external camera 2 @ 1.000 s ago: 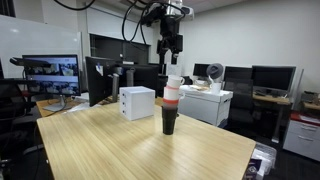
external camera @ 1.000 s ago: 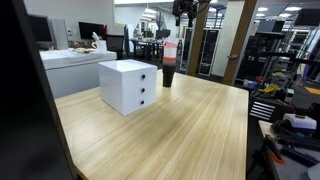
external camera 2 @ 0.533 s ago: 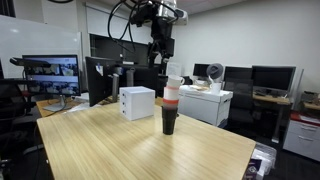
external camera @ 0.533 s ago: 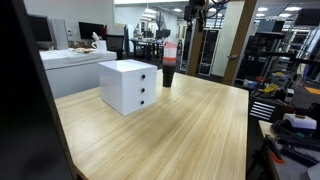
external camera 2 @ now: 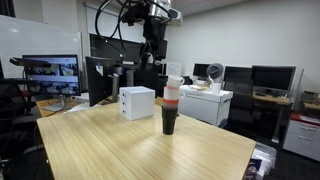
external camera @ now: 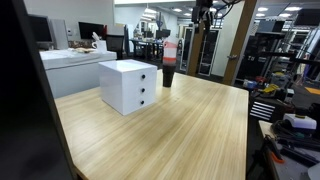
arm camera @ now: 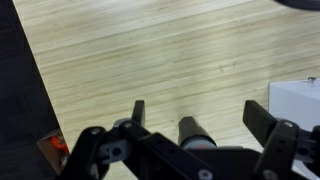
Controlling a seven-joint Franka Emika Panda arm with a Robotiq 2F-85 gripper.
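A stack of cups (external camera: 169,61), black at the bottom, red in the middle and white on top, stands upright on the wooden table (external camera: 190,130), also in the other exterior view (external camera 2: 171,103). My gripper (external camera: 204,10) hangs high above the table and off to one side of the stack (external camera 2: 153,50). It is open with nothing in it. In the wrist view the two dark fingers (arm camera: 262,120) stand wide apart, and the cup stack (arm camera: 196,134) shows far below between them. A white drawer box (external camera: 129,85) sits near the stack.
The white drawer box (external camera 2: 136,102) shows at the wrist view's right edge (arm camera: 300,100). Monitors (external camera 2: 50,75), desks and office chairs surround the table. A cart with tools (external camera: 290,125) stands past one table edge.
The gripper has moved sideways, high up, away from above the cup stack. It stays open. The cups and the box have not moved.
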